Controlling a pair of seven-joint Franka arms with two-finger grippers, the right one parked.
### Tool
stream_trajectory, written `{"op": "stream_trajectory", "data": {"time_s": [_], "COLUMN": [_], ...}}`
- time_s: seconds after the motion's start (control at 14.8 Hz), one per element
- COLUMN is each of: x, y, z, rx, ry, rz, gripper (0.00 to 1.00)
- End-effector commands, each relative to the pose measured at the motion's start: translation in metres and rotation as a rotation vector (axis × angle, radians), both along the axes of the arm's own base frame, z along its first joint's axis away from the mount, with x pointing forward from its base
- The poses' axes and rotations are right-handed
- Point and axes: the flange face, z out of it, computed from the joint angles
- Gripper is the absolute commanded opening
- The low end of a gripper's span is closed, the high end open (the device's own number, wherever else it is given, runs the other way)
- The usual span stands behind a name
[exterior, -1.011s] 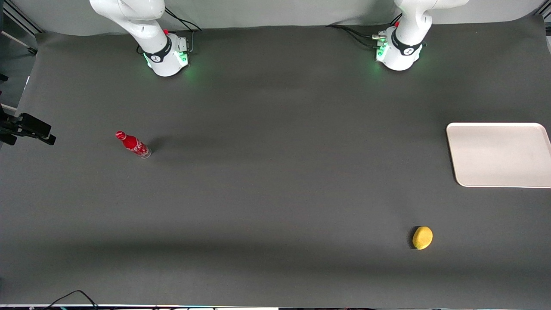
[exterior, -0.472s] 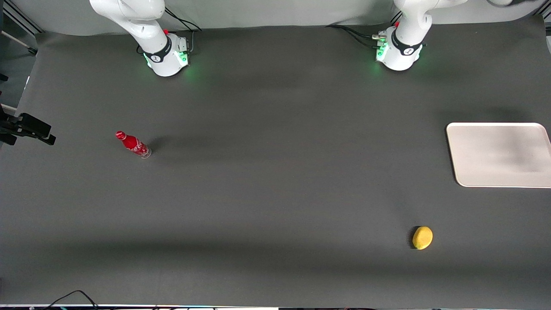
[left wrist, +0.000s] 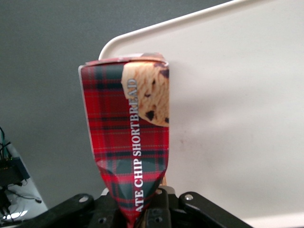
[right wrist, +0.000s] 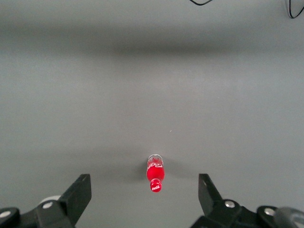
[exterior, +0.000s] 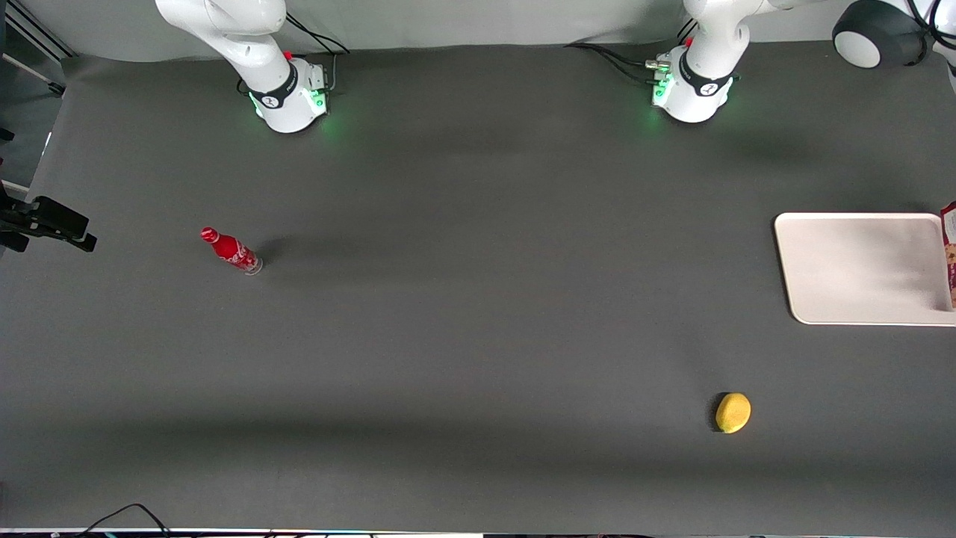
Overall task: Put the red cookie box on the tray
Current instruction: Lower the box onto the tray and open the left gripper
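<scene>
The red cookie box [left wrist: 130, 142], red tartan with chocolate-chip cookie pictures, is pinched at its crumpled end by my left gripper [left wrist: 142, 209], which is shut on it. The box hangs in the air over a rounded corner of the cream-white tray [left wrist: 237, 95]. In the front view only a sliver of the red cookie box [exterior: 950, 254] shows at the picture's edge, above the tray [exterior: 859, 269] at the working arm's end of the table. The gripper itself is out of the front view.
A yellow lemon [exterior: 733, 412] lies nearer the front camera than the tray. A small red bottle [exterior: 231, 251] lies toward the parked arm's end. The working arm's grey elbow joint [exterior: 870, 33] shows near its base [exterior: 694, 90].
The working arm has swung into the front view, and the cookie box's edge has appeared over the tray. A shadow has spread across the tray.
</scene>
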Motion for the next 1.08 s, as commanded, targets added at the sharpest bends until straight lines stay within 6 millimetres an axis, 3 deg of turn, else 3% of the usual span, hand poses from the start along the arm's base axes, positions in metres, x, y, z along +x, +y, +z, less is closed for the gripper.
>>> {"op": "stream_trajectory", "data": {"time_s": [0.0, 0.13, 0.2, 0.4, 0.54, 0.74, 0.81, 1.01], "x": [-0.003, -0.003, -0.003, -0.001, 0.010, 0.015, 0.018, 0.015], "y": [0.010, 0.009, 0.008, 0.007, 0.000, -0.008, -0.013, -0.036], "z": [-0.007, -0.012, -0.015, -0.012, 0.006, 0.063, 0.090, 0.198], "rx": [-0.016, -0.032, -0.040, -0.057, -0.057, -0.099, -0.105, -0.114], "ry": [-0.036, -0.056, -0.063, -0.077, -0.100, -0.082, -0.060, -0.082], "rz": [-0.010, 0.012, 0.022, 0.034, 0.022, 0.061, 0.071, 0.107], "gripper": [0.05, 0.57, 1.00, 1.00, 1.00, 1.00, 1.00, 1.00]}}
